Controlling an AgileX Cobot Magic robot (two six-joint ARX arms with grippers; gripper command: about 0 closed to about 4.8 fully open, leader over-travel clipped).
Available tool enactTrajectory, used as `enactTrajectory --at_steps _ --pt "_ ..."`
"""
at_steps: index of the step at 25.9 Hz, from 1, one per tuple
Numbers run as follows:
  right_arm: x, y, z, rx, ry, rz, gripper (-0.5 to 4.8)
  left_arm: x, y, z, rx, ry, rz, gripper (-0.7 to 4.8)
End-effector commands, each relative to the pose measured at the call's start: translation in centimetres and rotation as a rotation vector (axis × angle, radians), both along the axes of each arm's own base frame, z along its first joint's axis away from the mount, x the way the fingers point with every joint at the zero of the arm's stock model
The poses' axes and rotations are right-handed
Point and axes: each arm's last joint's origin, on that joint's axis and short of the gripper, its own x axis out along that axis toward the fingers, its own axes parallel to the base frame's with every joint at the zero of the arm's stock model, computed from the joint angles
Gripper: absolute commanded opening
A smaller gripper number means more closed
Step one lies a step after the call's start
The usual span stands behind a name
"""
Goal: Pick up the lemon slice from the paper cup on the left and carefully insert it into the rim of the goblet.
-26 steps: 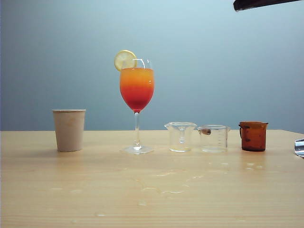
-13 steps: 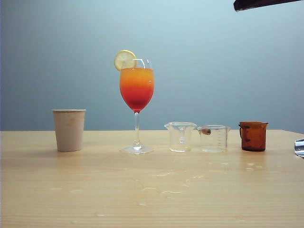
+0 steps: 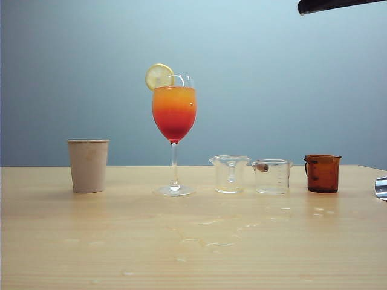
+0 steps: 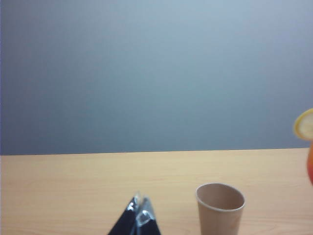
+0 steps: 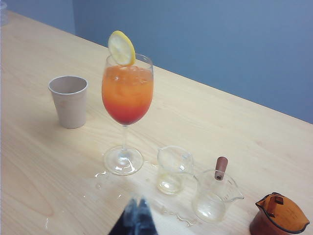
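We see the lemon slice sitting on the goblet rim; thin, wet and soft, best held by its rind. Left gripper and right gripper are closed, empty.

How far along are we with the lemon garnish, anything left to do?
It looks done: the lemon slice sits on the rim of the goblet, and the paper cup looks empty. The left gripper is shut near the cup and holds nothing. The right gripper, jaws shut, hangs above the table. Nothing visible remains.
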Motion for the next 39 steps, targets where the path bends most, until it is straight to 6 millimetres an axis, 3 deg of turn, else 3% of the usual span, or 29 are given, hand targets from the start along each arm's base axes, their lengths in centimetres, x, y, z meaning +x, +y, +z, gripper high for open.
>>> enactTrajectory --at_steps 1,8,16,39 --pt "0.0 0.0 0.2 0.009 -0.008 -0.002 -0.01 0.3 0.1 -0.7 0.008 0.023 -0.015 -0.06" --pt "0.0 0.0 0.2 0.009 -0.008 -0.001 -0.01 0.9 0.1 -3.0 0.017 0.120 -0.010 -0.06" --pt "0.0 0.0 0.2 0.009 -0.008 -0.001 -0.01 0.9 0.1 -3.3 -0.093 0.155 -0.011 -0.06" --pt "-0.2 -0.2 0.2 0.016 -0.016 -0.006 -0.01 0.9 0.1 -3.5 -0.089 0.171 -0.009 -0.05"
